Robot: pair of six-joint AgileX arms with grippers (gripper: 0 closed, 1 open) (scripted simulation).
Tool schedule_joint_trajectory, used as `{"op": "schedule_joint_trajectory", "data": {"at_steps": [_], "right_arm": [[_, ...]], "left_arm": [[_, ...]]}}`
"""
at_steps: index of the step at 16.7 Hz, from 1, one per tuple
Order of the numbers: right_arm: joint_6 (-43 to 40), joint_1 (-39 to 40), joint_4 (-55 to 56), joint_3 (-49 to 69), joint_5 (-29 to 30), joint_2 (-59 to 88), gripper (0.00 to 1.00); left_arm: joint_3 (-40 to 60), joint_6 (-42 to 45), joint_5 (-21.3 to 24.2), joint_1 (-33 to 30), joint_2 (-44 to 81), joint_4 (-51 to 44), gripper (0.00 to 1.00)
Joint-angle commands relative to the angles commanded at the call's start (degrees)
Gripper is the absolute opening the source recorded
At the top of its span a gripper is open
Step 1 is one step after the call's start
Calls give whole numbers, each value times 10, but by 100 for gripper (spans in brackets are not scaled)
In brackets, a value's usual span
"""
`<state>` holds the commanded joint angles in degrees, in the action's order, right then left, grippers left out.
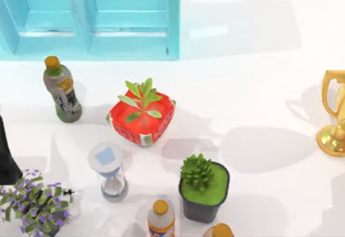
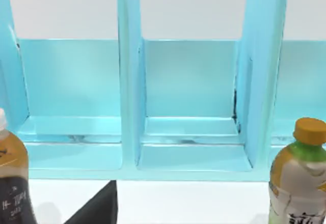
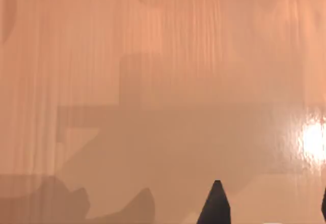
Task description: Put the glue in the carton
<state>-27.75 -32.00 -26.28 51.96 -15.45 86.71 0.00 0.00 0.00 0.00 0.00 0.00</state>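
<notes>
The left arm (image 1: 7,153) stands at the table's (image 1: 259,86) left edge, and the state of its fingers cannot be told. The blue carton (image 1: 91,19) stands far left. The right gripper's fingertips (image 3: 216,203) are spread apart.

The top view looks down at a slant on the glossy white table (image 1: 259,86), with the pale blue partitioned rack (image 1: 129,27) at its far left. The left wrist view sits low and close, facing that rack's open compartments (image 2: 188,102) head-on; both views share the rack and the orange-capped drink bottle (image 1: 61,89) (image 2: 300,178). The right wrist view faces a glossy orange-tan wood-grain surface (image 3: 153,81) from close by.
</notes>
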Motion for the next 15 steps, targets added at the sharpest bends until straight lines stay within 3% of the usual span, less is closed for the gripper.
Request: {"op": "schedule_joint_trajectory", "data": {"at_steps": [6, 15], "right_arm": [[6, 7, 26, -15, 3, 18, 0], [6, 7, 26, -15, 3, 18, 68]], "left_arm": [[0, 0, 0, 0, 0, 0, 100], [0, 0, 0, 0, 0, 0, 100]]}}
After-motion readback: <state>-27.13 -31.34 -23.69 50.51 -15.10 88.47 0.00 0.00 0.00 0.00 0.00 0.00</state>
